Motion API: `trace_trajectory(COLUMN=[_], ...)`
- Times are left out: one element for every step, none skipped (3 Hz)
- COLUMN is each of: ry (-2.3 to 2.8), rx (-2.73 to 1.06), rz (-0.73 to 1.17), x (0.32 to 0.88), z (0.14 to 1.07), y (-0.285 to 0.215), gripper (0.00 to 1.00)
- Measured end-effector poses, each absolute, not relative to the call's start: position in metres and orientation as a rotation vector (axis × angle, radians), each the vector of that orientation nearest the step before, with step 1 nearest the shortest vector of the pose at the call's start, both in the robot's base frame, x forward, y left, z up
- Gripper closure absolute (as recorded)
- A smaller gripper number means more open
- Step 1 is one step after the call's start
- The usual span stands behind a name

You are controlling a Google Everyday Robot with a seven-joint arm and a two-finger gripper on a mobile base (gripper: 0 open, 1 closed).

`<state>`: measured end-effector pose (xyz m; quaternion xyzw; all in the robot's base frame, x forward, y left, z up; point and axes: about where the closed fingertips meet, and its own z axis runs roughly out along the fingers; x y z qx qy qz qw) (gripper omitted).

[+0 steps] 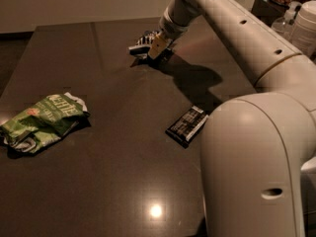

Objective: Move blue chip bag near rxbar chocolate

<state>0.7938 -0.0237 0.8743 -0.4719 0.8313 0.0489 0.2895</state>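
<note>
The blue chip bag [142,43] is a small wrinkly dark-blue and white bag lying on the far part of the dark table [123,132]. My gripper [157,47] is right at the bag's right side, tan fingers [159,45] pointing down onto it, touching it. The rxbar chocolate [187,125] is a flat black bar with white lettering, lying on the table nearer to me, right of centre, well apart from the bag. My white arm reaches over from the right and fills the lower right of the view.
A larger green chip bag [42,122] lies at the table's left side. Jars and bottles [301,19] stand on a surface at the far right, beyond the table's right edge.
</note>
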Motion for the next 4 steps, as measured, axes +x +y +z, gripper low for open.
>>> trace_trajectory(ry=[2.199,2.172,2.152,2.130], rx=[-1.283,-1.281,-1.285,-1.314], rz=[0.148,0.204,0.267,0.335], x=[0.789,0.771,0.738,0.697], z=[0.881,0.894,0.906,0.918], y=[-0.024,-0.034,-0.049,-0.059], gripper=[0.63,0.87,1.00,1.00])
